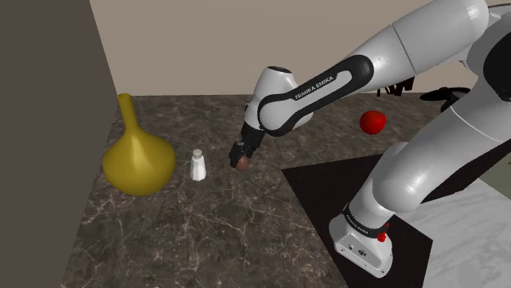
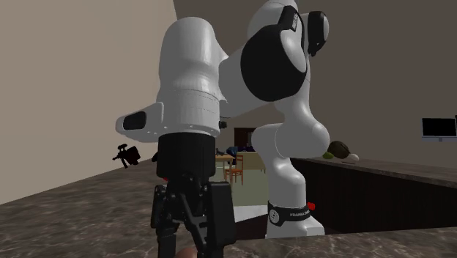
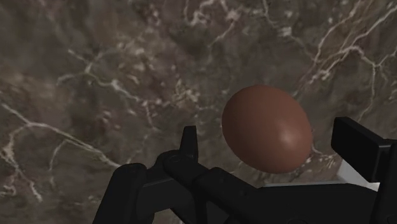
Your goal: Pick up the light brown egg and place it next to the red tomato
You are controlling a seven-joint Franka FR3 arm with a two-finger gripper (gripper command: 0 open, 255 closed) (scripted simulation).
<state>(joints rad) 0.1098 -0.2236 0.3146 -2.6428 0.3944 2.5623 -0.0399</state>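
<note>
gripper (image 3: 270, 145): fingers standing apart, flanking the egg with gaps either side; gripping nothing.
egg (image 3: 267, 127): brown, sitting between the fingers, mid-frame in the shoulder view.
shaker (image 1: 197, 165): white, crowding just left of the egg.
vase (image 1: 137, 155): yellow, standing farther left, near the wall (image 1: 41, 123).
tomato (image 1: 373, 122): red, lying well apart, upper right.
counter (image 1: 205, 237): bare marble running open toward lower left.

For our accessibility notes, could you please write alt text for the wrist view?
A brown egg lies between the open black jaws, with a gap showing on each side of it. Behind it is a dark surface with white veins.
</note>
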